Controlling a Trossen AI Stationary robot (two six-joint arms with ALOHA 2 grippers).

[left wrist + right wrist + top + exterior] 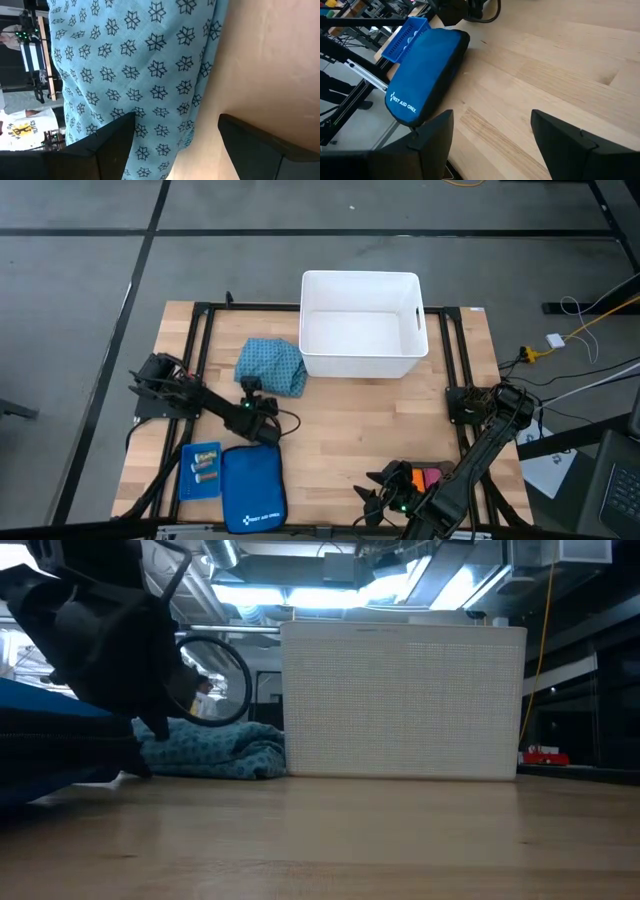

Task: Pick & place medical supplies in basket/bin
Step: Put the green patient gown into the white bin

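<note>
Teal patterned cloth bundle (271, 366) crumpled on table, touching white tub (360, 326); tub upright, empty.

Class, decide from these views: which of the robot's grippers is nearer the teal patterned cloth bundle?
Left. The left gripper, open, sits right at the teal cloth bundle. The right gripper, open, waits at the table's near edge, far from it.
</note>
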